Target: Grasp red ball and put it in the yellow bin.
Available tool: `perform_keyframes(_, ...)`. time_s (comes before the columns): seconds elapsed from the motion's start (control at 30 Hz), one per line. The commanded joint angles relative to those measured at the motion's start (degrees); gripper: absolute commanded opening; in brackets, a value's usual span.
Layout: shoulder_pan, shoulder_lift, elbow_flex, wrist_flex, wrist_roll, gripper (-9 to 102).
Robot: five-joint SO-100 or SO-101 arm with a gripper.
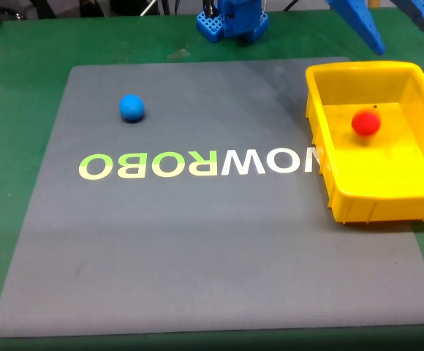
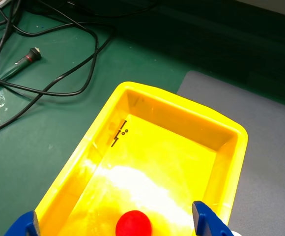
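In the wrist view the gripper [image 2: 118,223] hangs released, its blue fingertips [image 2: 209,221] spread wide apart on either side of the red ball [image 2: 133,224], which is in mid-air just above the floor of the yellow bin [image 2: 182,105]. Beyond the bin, black cables [image 2: 59,59] trail over the green desk [image 2: 49,142]. In the fixed view a blue ball [image 1: 131,107] rests on the grey mat [image 1: 212,248], well apart from the bin.

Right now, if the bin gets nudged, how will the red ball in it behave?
Likely rolls: the red ball is a plain sphere still moving freely just above the smooth, glossy floor of the yellow bin. Probably stays contained, since the raised walls surround it. It looks matte, so probably not slippery to regrip.
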Motion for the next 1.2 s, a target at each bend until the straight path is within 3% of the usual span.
perform_keyframes(0.0,1.6,3.3,-0.8,-0.6,-0.8,36)
perform_keyframes(0.2,3.0,13.4,6.8,0.8,-1.8,35)
perform_keyframes(0.37,5.7,36.5,30.9,1.8,-4.7,30)
perform_keyframes(0.5,9.4,59.9,51.6,10.4,-7.8,14)
perform_keyframes(0.57,11.9,66.5,55.9,16.9,-7.3,1)
perform_keyframes(0.6,13.3,68.6,57.3,19.0,-6.5,0)
perform_keyframes(0.97,24.1,84.8,72.7,33.6,-4.5,0)
perform_keyframes(1.17,27.6,88.0,79.7,34.9,-5.1,0)
